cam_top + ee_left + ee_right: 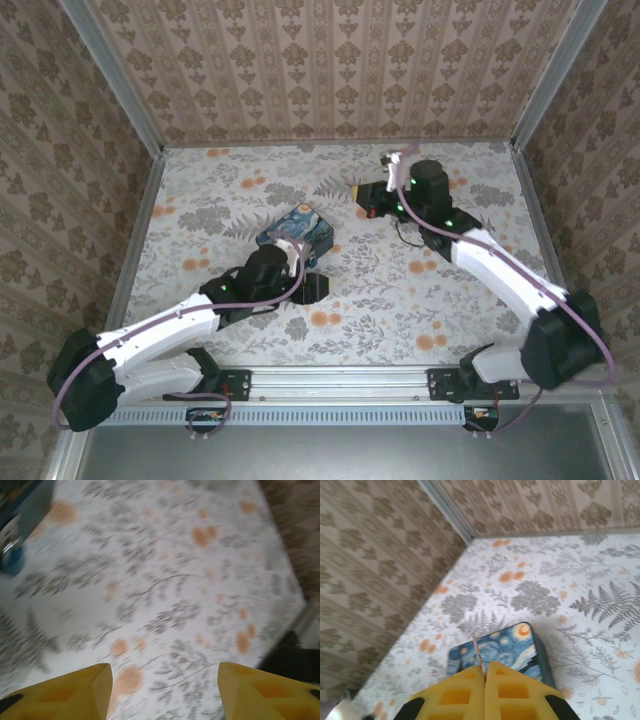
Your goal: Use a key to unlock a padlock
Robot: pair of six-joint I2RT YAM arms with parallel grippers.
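The padlock point(11, 559) is a small teal-tinged metal piece at the far left of the blurred left wrist view, against the corner of the starry-night painted box point(297, 227). My left gripper point(162, 675) is open over bare table to the right of the box, with nothing between its yellow fingers point(85, 690). In the top view the left gripper point(315, 287) sits just in front of the box. My right gripper point(485, 672) is shut on a thin key point(477, 651), whose blade sticks up edge-on. It hovers right of the painted box point(507, 647); in the top view the right gripper point(366, 195) is at the back middle.
The floral table point(400, 290) is ringed by patterned walls point(330, 60) and a metal rail point(340, 378) along the near edge. A dark cable point(410, 238) loops under the right forearm. Open floor lies between the two arms.
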